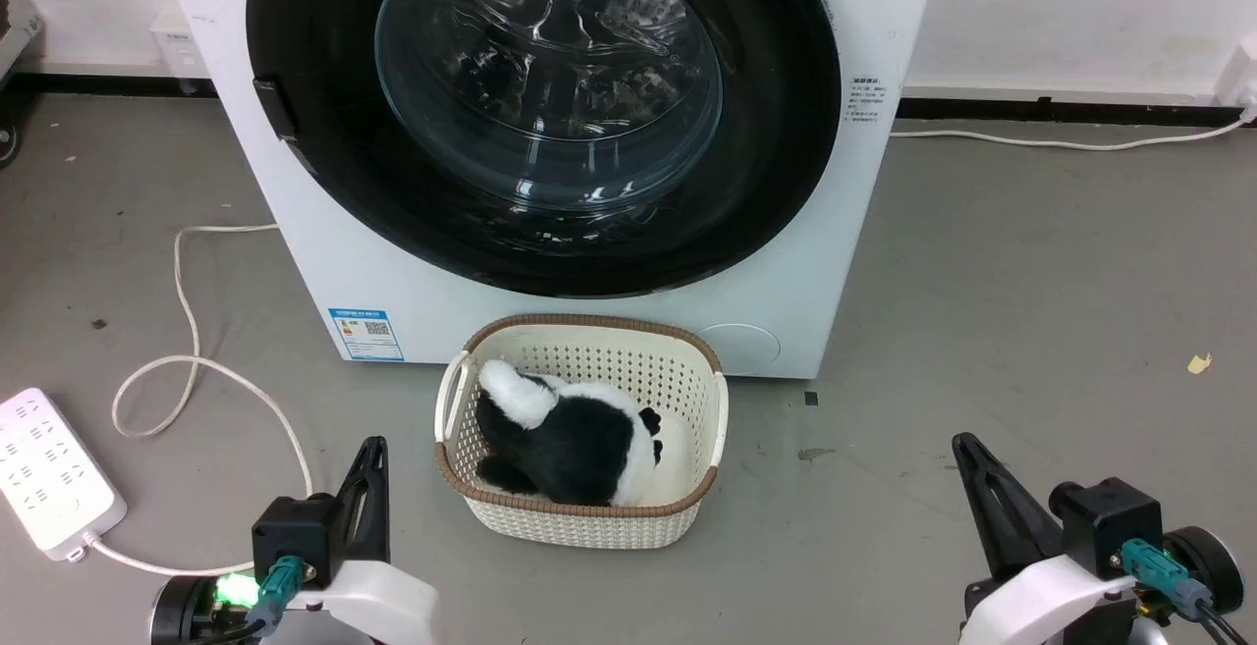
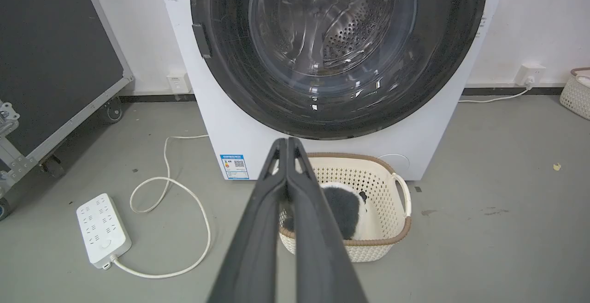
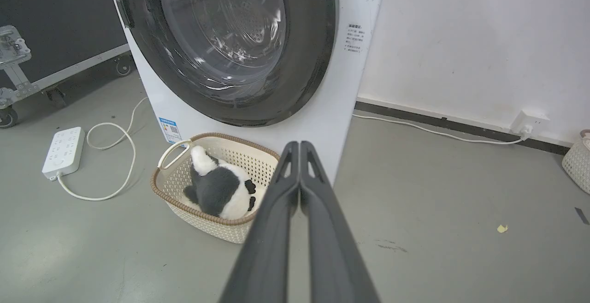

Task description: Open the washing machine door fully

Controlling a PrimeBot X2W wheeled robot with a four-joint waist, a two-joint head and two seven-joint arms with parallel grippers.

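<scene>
The washing machine (image 1: 324, 262) stands on the grey floor (image 1: 1031, 331) against a white wall. The washing machine door (image 1: 545, 85) is closed and lies flat against the machine's front, its glossy black ring around the clear glass bowl. Through the glass the steel drum shows dimly. A small dark handle (image 1: 275, 107) sits on the door's left edge in the head view. A blue label (image 1: 365, 333) is stuck low on the machine's front, near its left corner.

Just in front of the machine, below the door, a cream basket (image 1: 589, 319) with a brown rim sits on the floor. A black-and-white stuffed panda (image 1: 570, 439) lies inside it.

The left end effector (image 2: 286, 142) hangs low at the lower left of the head view, well apart from the door. Its two dark fingers are pressed together along their length and hold nothing. The right end effector (image 3: 299, 145) is at the lower right, also well apart from the door, its fingers likewise pressed together and empty.

To the machine's left a white power strip (image 1: 49, 473) lies on the floor, and its white cable (image 1: 187, 331) loops toward the machine. A small yellowish scrap (image 1: 1198, 363) lies on the floor to the right.
</scene>
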